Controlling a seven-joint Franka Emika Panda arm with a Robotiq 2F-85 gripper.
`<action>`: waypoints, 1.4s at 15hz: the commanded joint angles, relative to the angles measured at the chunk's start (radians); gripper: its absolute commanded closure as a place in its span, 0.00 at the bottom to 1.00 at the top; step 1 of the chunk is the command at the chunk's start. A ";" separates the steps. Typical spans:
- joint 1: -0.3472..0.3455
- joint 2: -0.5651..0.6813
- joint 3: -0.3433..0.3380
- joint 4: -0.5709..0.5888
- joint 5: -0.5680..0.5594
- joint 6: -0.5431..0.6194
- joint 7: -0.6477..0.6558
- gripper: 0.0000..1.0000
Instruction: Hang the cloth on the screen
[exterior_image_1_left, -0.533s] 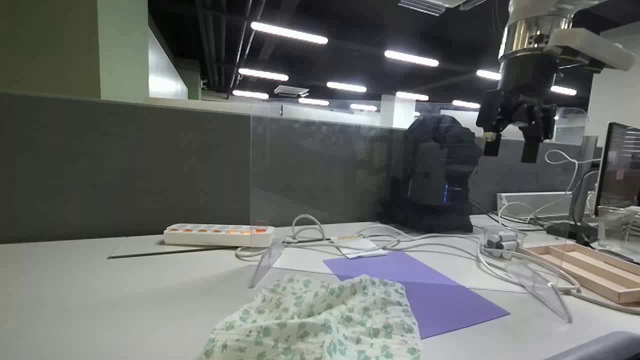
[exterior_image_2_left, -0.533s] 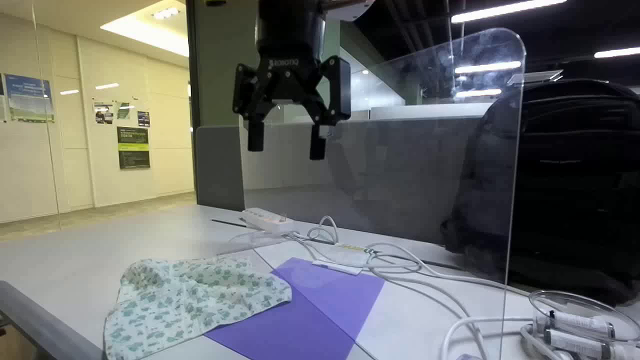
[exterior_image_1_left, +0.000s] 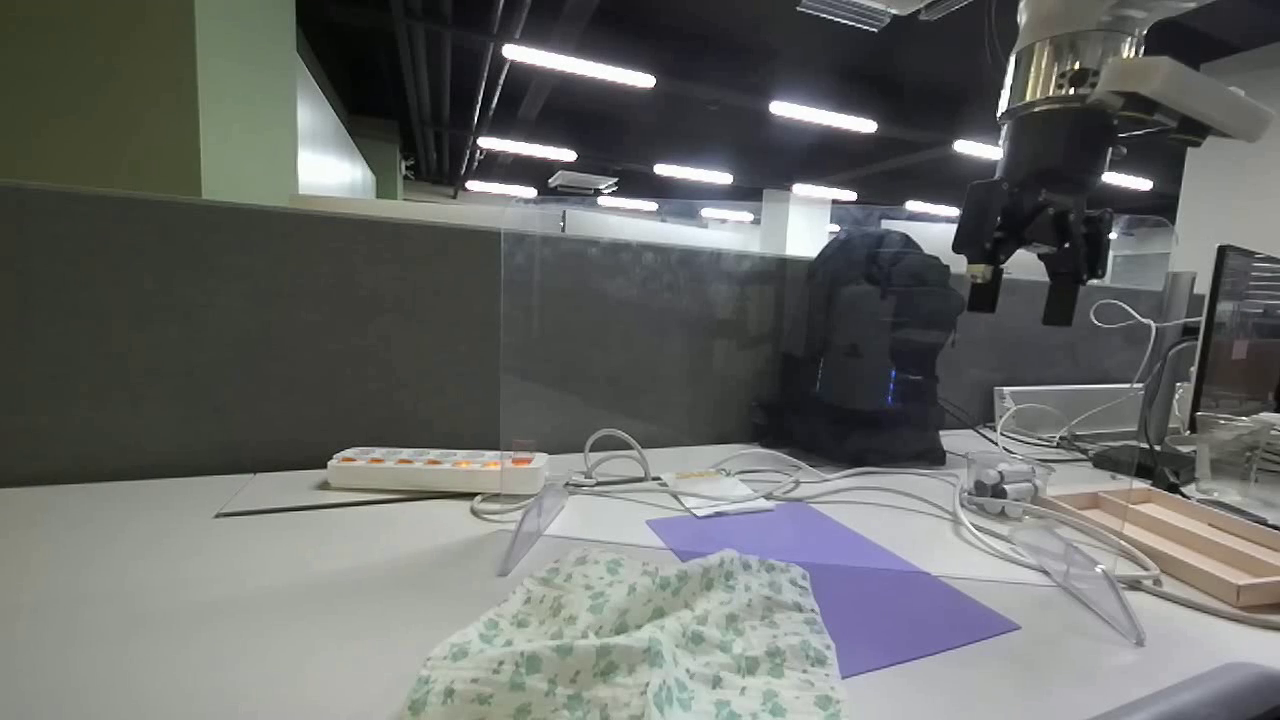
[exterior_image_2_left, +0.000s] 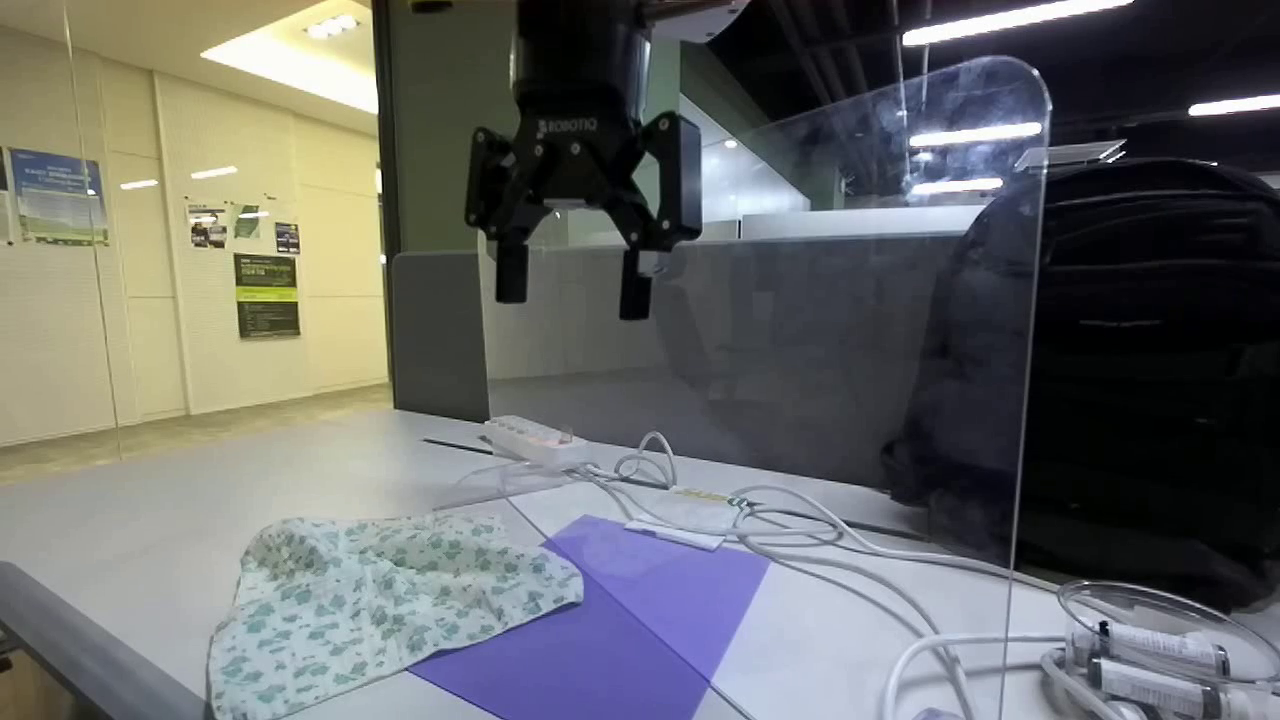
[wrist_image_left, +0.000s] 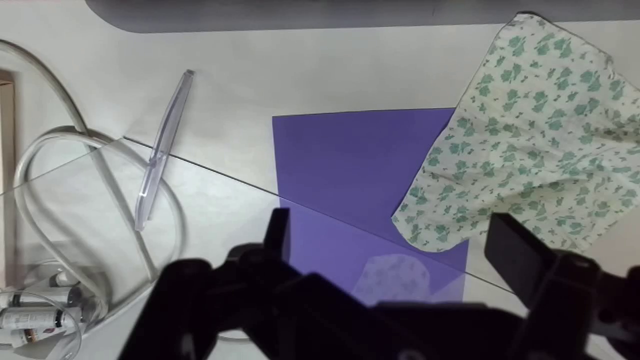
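Note:
The cloth (exterior_image_1_left: 640, 640), pale with green floral print, lies rumpled on the table, partly over a purple sheet; it also shows in an exterior view (exterior_image_2_left: 380, 600) and in the wrist view (wrist_image_left: 530, 145). The screen (exterior_image_1_left: 650, 340), a clear panel on curved see-through feet, stands upright behind the cloth; it also shows in an exterior view (exterior_image_2_left: 850, 330). Its lower edge runs across the purple sheet in the wrist view. My gripper (exterior_image_2_left: 573, 295) is open and empty, high above the table and apart from the cloth; its fingers show spread in the wrist view (wrist_image_left: 390, 237).
A purple sheet (exterior_image_1_left: 900, 600) lies flat under the screen. A power strip (exterior_image_1_left: 437, 470), looped white cables (exterior_image_2_left: 850, 560), a clear container of small bottles (exterior_image_2_left: 1160, 660), a wooden tray (exterior_image_1_left: 1180, 545) and a black backpack (exterior_image_1_left: 870, 350) stand around. A grey partition (exterior_image_1_left: 250, 340) and monitor (exterior_image_1_left: 1240, 340) border the table.

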 joint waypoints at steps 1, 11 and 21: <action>-0.014 0.002 0.014 0.001 0.008 -0.001 -0.006 0.00; 0.047 0.119 0.224 -0.146 -0.021 0.368 0.176 0.00; 0.135 0.349 0.311 -0.145 -0.003 0.447 0.183 0.00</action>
